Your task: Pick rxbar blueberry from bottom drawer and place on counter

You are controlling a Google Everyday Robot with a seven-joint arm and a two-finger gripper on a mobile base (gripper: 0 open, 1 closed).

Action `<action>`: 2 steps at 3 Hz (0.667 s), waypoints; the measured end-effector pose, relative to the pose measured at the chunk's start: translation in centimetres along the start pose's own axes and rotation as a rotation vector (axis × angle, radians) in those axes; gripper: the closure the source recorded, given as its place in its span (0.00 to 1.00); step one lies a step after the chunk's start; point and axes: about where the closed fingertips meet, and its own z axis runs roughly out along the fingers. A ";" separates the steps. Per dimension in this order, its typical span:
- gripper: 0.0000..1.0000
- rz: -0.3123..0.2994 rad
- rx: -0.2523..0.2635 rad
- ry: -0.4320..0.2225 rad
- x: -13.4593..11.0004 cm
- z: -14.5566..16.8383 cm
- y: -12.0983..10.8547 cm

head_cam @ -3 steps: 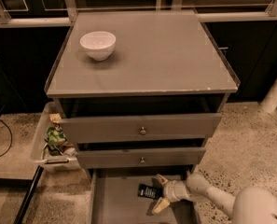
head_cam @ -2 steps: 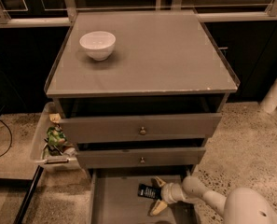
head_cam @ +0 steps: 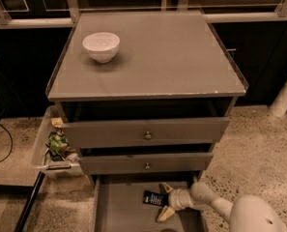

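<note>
The rxbar blueberry [head_cam: 153,198], a small dark wrapper with white lettering, lies on the grey floor of the pulled-out bottom drawer [head_cam: 119,210], near its back. My gripper [head_cam: 163,201] is down inside this drawer, reaching in from the right. Its two pale fingers [head_cam: 165,188] are spread apart, one on each side of the bar's right end, and have not closed on it. The counter [head_cam: 167,57] is the flat grey top of the cabinet, with a chipped front edge.
A white bowl [head_cam: 101,46] stands on the counter's back left. Two upper drawers with small brass knobs [head_cam: 147,136] are partly pulled out above the gripper. A bin with snack packets [head_cam: 57,146] sits on the floor at the left. My white arm [head_cam: 249,215] fills the lower right.
The arm has moved down a little, bringing the gripper slightly closer over the bar. The bar has not moved.
</note>
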 end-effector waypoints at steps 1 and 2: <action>0.18 0.000 0.000 0.000 0.0 0.0 0.0; 0.41 0.000 0.000 0.000 0.0 0.0 0.0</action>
